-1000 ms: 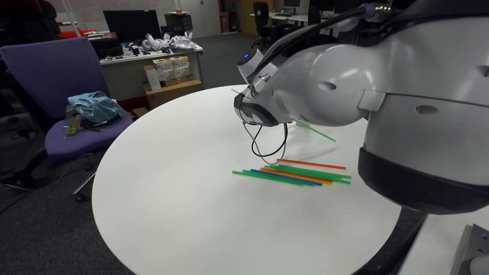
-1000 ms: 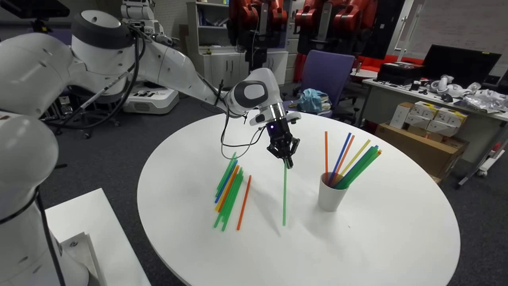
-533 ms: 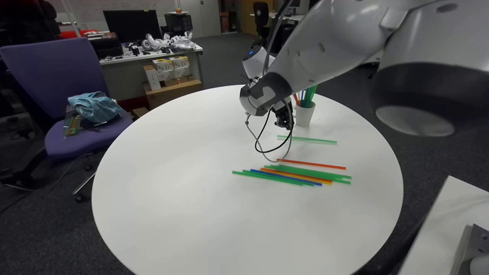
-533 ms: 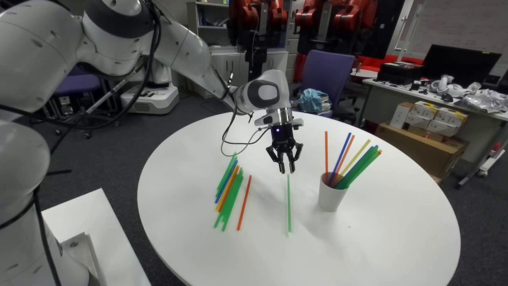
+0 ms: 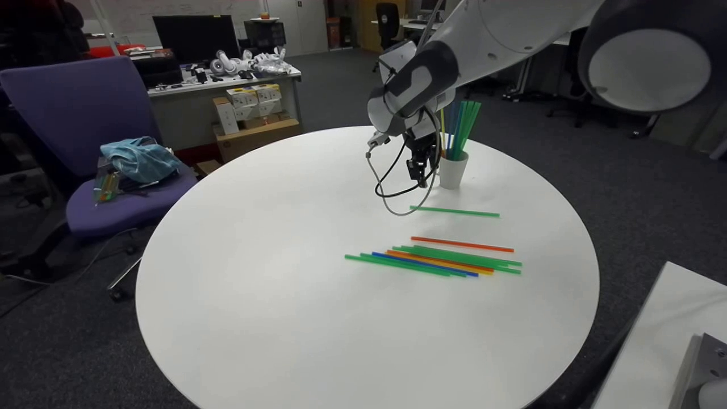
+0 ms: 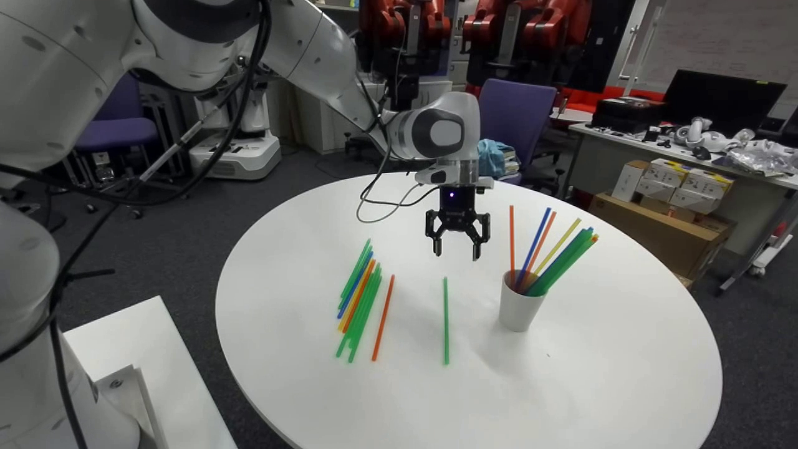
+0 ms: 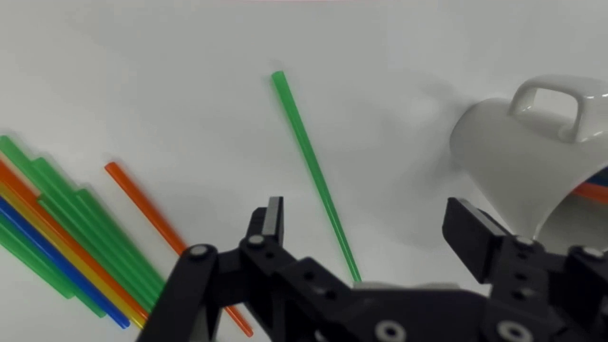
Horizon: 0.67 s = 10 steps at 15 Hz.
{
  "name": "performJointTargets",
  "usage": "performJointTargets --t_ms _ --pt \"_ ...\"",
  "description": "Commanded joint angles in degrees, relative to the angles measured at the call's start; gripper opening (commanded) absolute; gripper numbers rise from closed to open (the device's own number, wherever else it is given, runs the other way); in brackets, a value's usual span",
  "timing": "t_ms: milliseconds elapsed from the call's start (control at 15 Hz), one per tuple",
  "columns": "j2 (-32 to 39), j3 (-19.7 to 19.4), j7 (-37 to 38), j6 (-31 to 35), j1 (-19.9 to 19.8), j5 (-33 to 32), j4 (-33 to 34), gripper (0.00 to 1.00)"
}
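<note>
Turned since the earlier frame: arm, with fingers released from a pinch and green straw lowered from a slanted hang to flat rest. Used as common support: round white tabletop, level enough, by appearance, to prevent rolling. Extended above: arm, directed downward at the far end, presumably for access from overhead. Held wide apart and gripping nothing: fingers, likely spread to let go cleanly without dragging the green straw. Standing upright near the fingers: white mug, apparently serving as holder. Propped inside at a slant: mixed straws, mostly leaning one way, probably owing to length well beyond mug depth. Laid side by side, well apart from the white mug: row of coloured straws, roughly parallel, perhaps to limit crossing. Set just beside this row: orange-red straw, separated by a narrow gap. Resting alone between orange-red straw and white mug: green straw, touching neither, framed between the fingers in the wrist view, probably left at the point of release.
</note>
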Motion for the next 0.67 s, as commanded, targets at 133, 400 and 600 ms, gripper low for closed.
performJointTargets --t_ms 133,400,600 --pt "-0.8 1.1 -1.1 0.0 -0.1 0.9 -1.7 1.0" --pt "-4.2 10.1 -0.2 2.0 -5.9 -6.2 -4.5 1.0" --pt "-5.9 19.2 -7.2 7.8 -13.4 -8.4 -6.7 1.0"
